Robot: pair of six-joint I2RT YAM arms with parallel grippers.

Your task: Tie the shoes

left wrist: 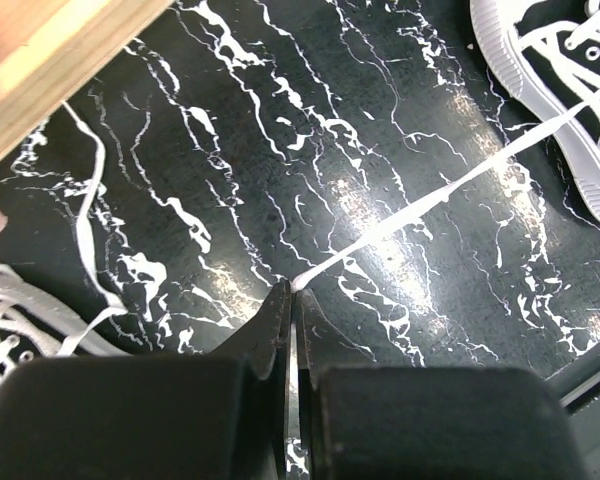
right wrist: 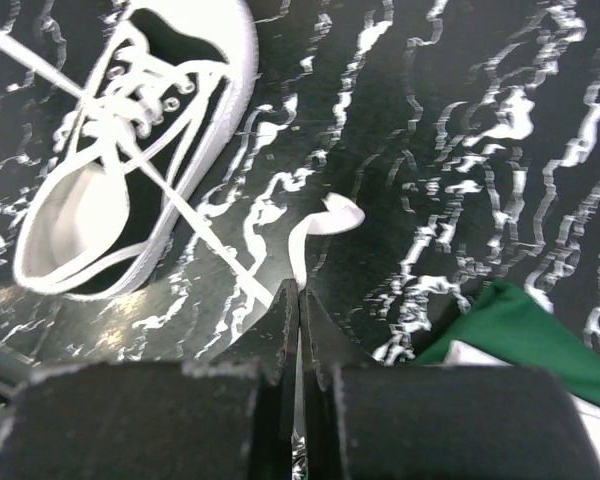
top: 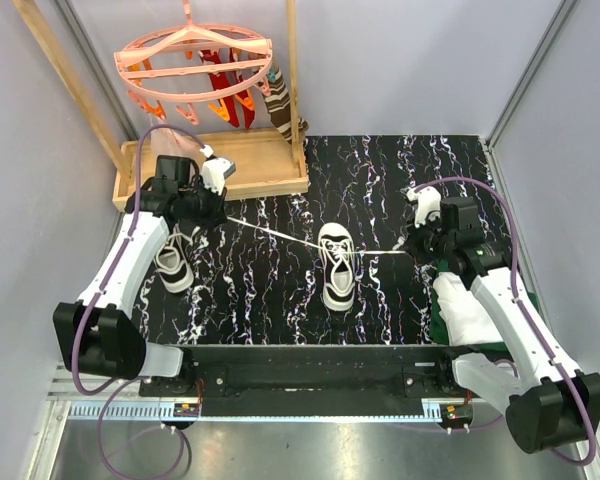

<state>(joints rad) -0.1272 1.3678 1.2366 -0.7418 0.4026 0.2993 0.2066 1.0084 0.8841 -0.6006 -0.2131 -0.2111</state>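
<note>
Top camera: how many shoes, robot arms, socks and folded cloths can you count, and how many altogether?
Shoes: 2
Robot arms: 2
Striped sock: 1
Green-and-white cloth: 1
Total: 6

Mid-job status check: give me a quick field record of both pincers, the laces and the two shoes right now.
left pincer: shut on left lace, pulled taut
right pincer: shut on right lace, taut, short tail curling past the tips
centre shoe: upright between the arms, laces drawn out to both sides
second shoe: beside the left arm, laces loose
bow: none visible
</note>
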